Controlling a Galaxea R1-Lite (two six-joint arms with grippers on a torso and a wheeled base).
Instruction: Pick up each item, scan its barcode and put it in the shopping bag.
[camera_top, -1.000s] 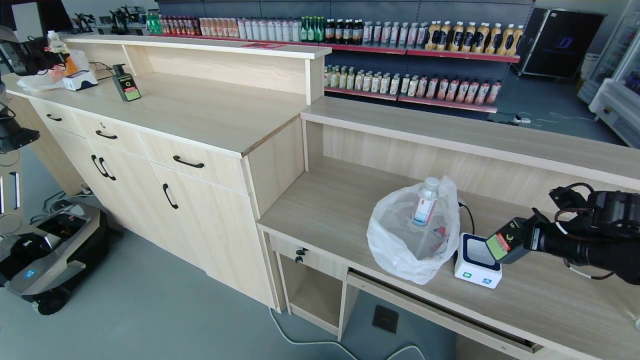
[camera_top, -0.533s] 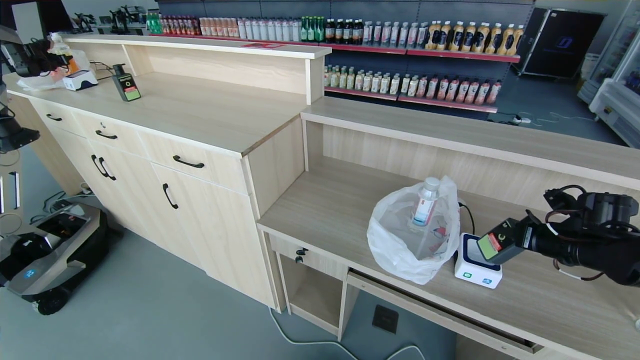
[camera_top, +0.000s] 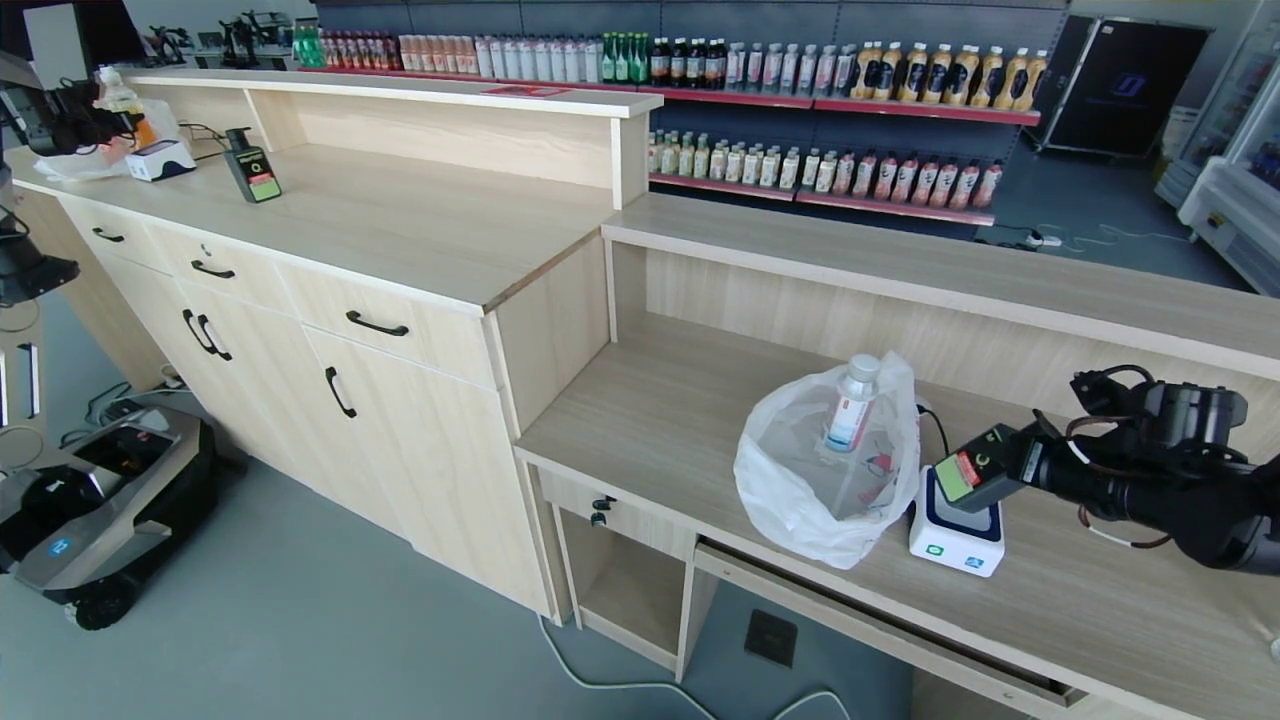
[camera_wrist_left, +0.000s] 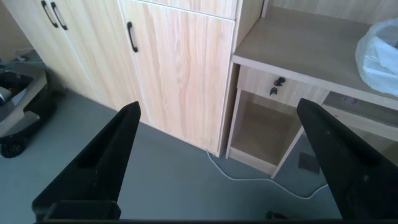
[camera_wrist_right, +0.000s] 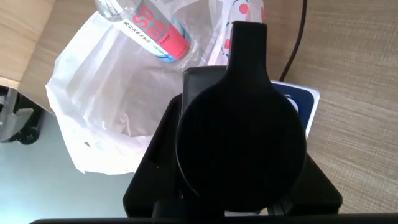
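A white plastic shopping bag (camera_top: 800, 490) stands open on the lower desk with a clear bottle (camera_top: 850, 405) upright inside it. Touching the bag's right side is a white barcode scanner (camera_top: 955, 540). My right gripper (camera_top: 1030, 465) is shut on a dark item with a green and red label (camera_top: 972, 478), held just above the scanner's window. From the right wrist, the dark item (camera_wrist_right: 242, 143) hangs over the scanner, with the bag (camera_wrist_right: 106, 112) and the bottle (camera_wrist_right: 149, 28) to its left. My left gripper (camera_wrist_left: 219, 109) is open over the floor, left of the desk.
The upper counter on the left carries a second dark item (camera_top: 250, 170), another scanner (camera_top: 160, 160) and a bag (camera_top: 80, 160). A black cable (camera_top: 938, 425) runs behind the scanner. Shelves of drinks (camera_top: 800, 70) stand behind. A drawer (camera_top: 880, 625) under the desk is slightly open.
My right gripper has carried the dark item leftward, from beside the scanner to over it, closer to the bag. The bag, bottle and scanner have stayed put.
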